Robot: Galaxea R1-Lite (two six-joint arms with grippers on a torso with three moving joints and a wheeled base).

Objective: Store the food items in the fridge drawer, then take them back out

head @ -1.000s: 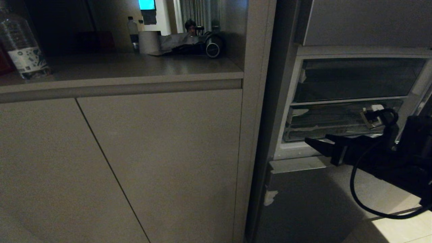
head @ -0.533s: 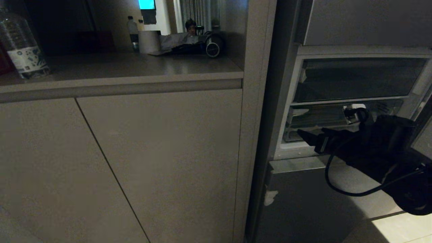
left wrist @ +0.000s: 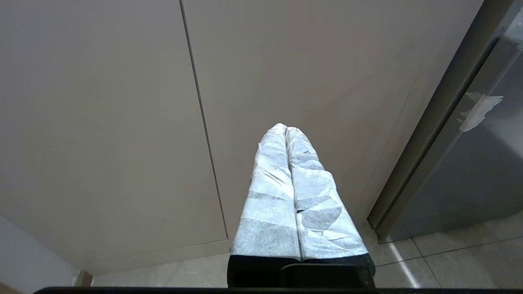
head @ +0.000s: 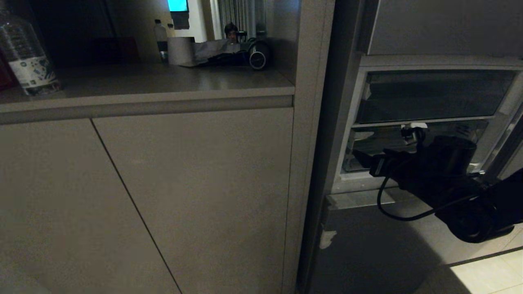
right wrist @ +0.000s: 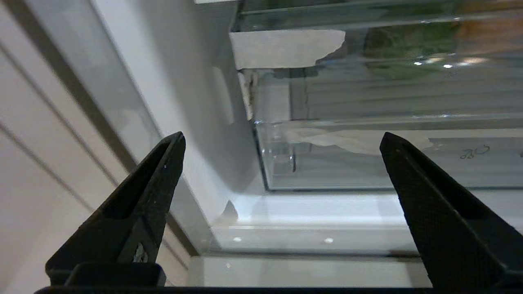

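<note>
Right hand (right wrist: 282,139) advanced, spread; fridge drawer (right wrist: 367,159) ahead.

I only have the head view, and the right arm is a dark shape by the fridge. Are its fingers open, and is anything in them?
Observer: The right wrist view shows the right gripper with its fingers spread wide and nothing between them, facing the clear fridge drawer.
Operator: Any food in that drawer?
Observer: Behind the clear plastic there is a dark green item with a brownish one beside it. Both are blurred.
Operator: And the left arm? I can't see it.
Observer: The left gripper is shut and empty. It points at the beige cabinet door, low near the tiled floor.
</note>
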